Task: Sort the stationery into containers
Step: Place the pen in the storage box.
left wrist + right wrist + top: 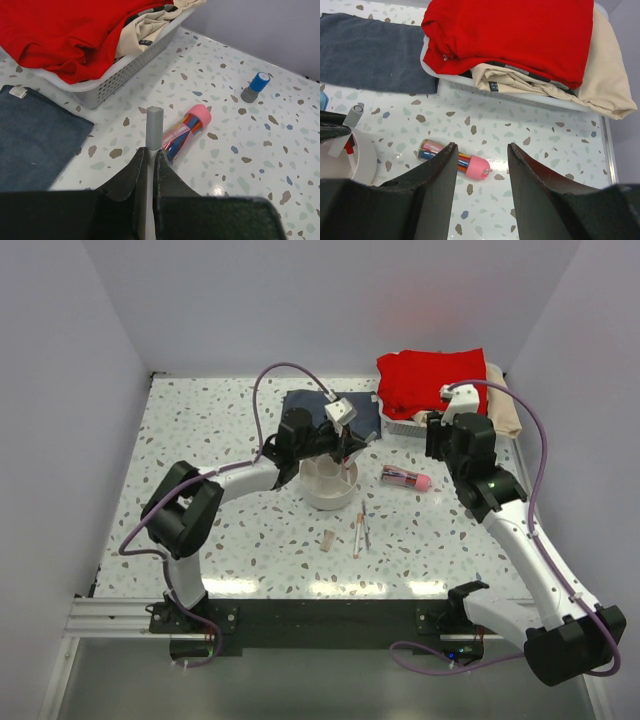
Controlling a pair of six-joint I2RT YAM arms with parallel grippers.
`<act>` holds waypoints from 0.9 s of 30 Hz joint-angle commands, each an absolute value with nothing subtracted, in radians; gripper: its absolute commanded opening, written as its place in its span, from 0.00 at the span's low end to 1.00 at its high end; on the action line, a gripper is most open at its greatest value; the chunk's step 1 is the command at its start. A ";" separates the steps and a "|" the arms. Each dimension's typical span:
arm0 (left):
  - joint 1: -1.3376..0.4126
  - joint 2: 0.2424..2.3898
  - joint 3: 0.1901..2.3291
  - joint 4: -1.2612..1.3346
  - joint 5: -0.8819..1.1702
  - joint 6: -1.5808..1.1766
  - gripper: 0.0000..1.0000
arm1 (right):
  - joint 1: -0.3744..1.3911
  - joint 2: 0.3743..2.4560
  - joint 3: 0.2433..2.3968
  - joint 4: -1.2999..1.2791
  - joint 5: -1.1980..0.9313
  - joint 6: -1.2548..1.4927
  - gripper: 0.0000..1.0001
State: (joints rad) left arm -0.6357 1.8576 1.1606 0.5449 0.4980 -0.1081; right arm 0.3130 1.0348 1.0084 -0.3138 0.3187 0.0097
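One pen at the bowl, most of the stationery not yet sorted.

The left claw (149, 152) is pinched shut on a slim white pen with a grey cap (154, 127), holding it upright at the round off-white divided bowl (325, 503), where a red-marked item (350, 145) seems to be stowed already. The right claw (482, 147) hangs part open and empty above the clear tube of coloured pens with a pink cap (455, 159), which lies on the speckled table (250, 540) between the bowl and the white plastic basket of red and beige cloths (125, 70). Left to sort, I judge: that tube, two thin white pens (360, 528) and a small beige block (328, 538) near the bowl's front, and a blue-topped grey stamp (256, 86) farther out.
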 commanded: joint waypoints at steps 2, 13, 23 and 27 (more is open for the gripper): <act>-0.630 1.868 1.128 0.620 0.517 -0.083 0.07 | 0.308 1.035 1.002 -0.259 0.304 0.025 0.48; -0.620 1.807 1.066 0.586 0.473 -0.019 0.38 | 0.310 1.039 0.985 -0.253 0.288 0.031 0.48; -0.592 1.538 1.089 0.453 0.413 0.066 0.50 | 0.310 1.063 1.012 -0.392 0.139 0.119 0.53; -0.589 1.384 1.106 0.325 0.188 0.117 0.73 | 0.314 1.109 0.938 -0.463 -0.040 0.205 0.54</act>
